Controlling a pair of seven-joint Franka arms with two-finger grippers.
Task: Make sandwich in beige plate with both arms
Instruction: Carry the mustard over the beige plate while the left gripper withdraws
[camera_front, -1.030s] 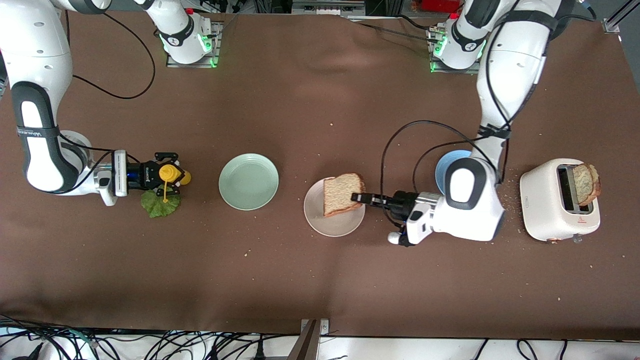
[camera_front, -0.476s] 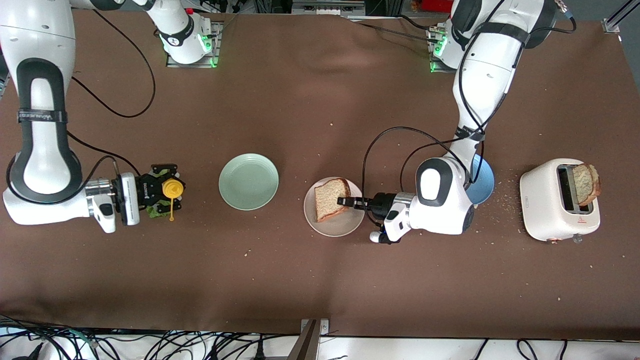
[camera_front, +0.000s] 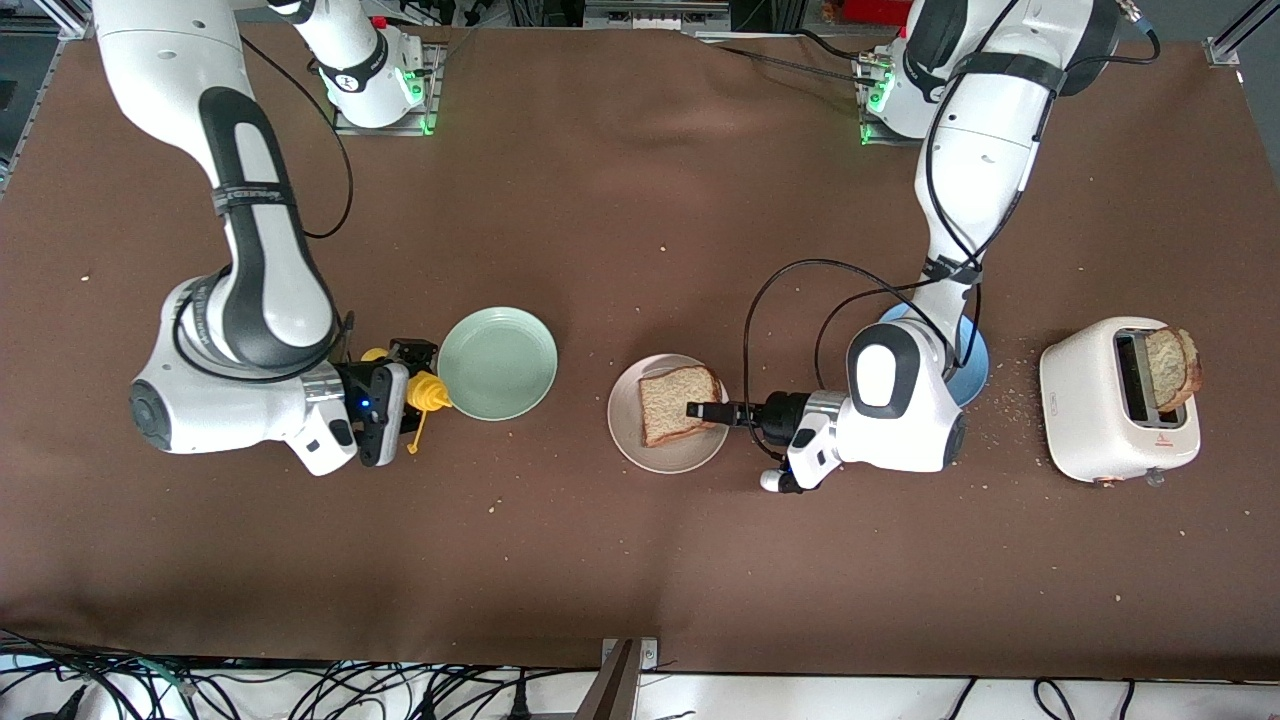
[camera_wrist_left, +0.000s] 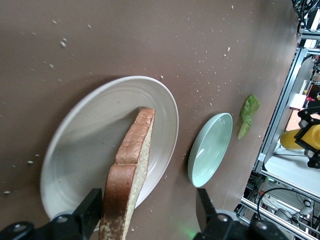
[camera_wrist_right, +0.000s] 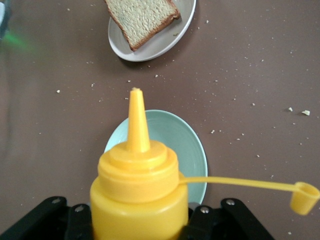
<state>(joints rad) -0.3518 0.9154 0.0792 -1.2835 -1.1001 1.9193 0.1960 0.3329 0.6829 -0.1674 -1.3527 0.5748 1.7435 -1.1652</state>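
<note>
brown table (camera_front: 640, 560) bears beige plate (camera_front: 640, 445), green plate (camera_front: 497, 362), toaster (camera_front: 1100, 420), seemingly crumbs.

Robot lab, aluminium framing (camera_wrist_left: 280, 125), floor cables (camera_front: 300, 690)

The front view looks down from high, facing both bases, covering the whole counter (camera_front: 640, 560). Each wrist view sits close behind its fingers. All three share the beige plate (camera_front: 630, 440) (camera_wrist_left: 95, 145) (camera_wrist_right: 177, 27).

Three plates (camera_front: 668, 450) share the table (camera_front: 640, 560) with two bread slices (camera_front: 678, 404), one toaster (camera_front: 1095, 420), one yellow squeeze bottle (camera_wrist_right: 137, 200) and one lettuce leaf (camera_wrist_left: 248, 116).
</note>
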